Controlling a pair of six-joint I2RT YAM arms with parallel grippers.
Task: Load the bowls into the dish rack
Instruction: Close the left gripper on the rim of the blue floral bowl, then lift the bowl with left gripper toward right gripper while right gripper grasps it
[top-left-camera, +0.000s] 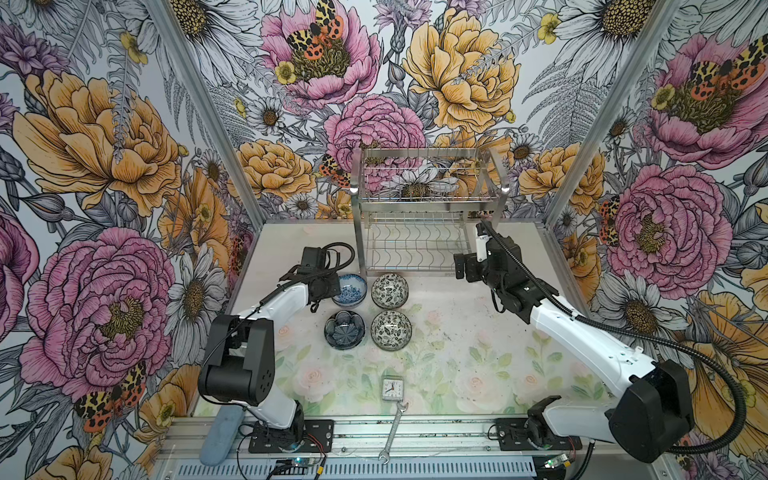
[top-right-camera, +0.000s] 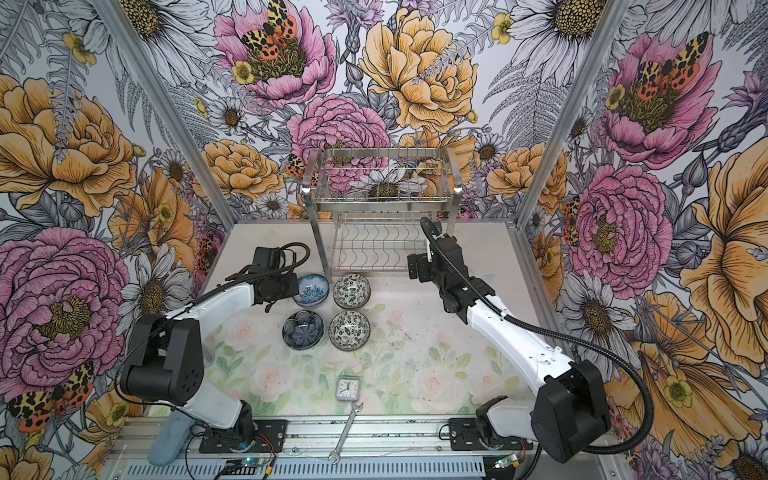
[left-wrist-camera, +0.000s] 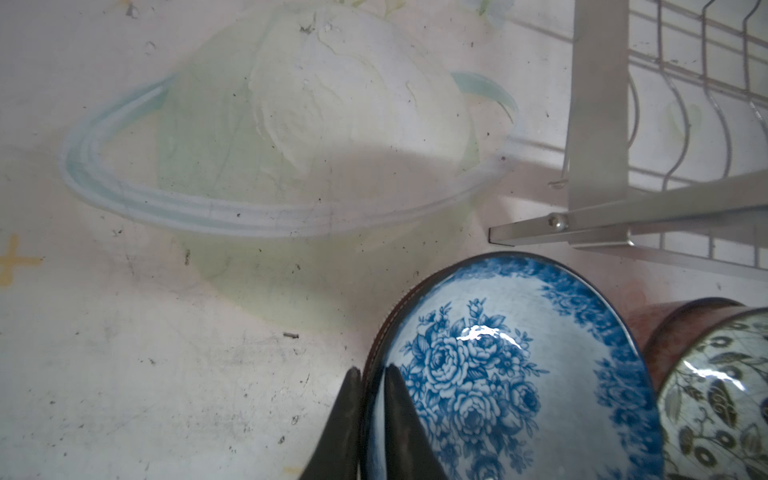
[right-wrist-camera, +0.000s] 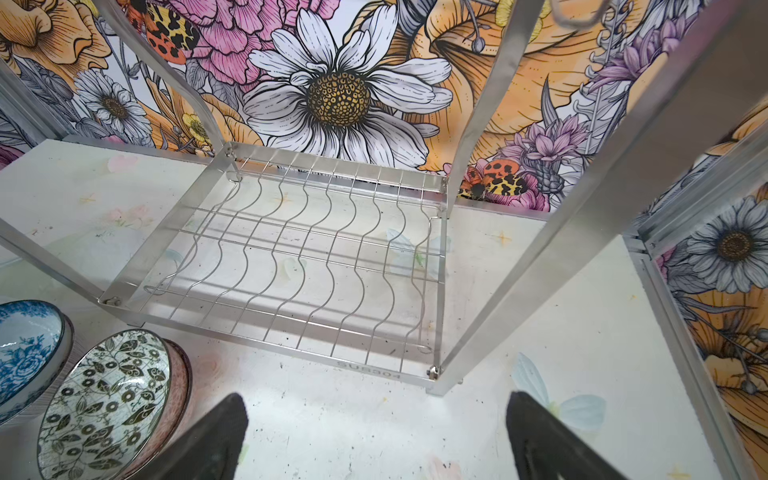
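Blue bowl (left-wrist-camera: 519, 374) rim clamped by left gripper (left-wrist-camera: 370, 374).
The bowl is located just beside a rack (top-left-camera: 428, 203) leg, with three other bowls (top-left-camera: 389, 291) adjacent; the right gripper (right-wrist-camera: 378, 399) is held wide open before the lower tier.

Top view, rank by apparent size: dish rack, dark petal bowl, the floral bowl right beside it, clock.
1. dish rack, largest by far.
2. dark petal bowl and floral bowl: look about alike, so not ranked.
3. clock, smallest.

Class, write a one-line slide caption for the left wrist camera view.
Left gripper pinches the blue-white bowl by its rim, beside a leg of the dish rack and a black-white leaf bowl.
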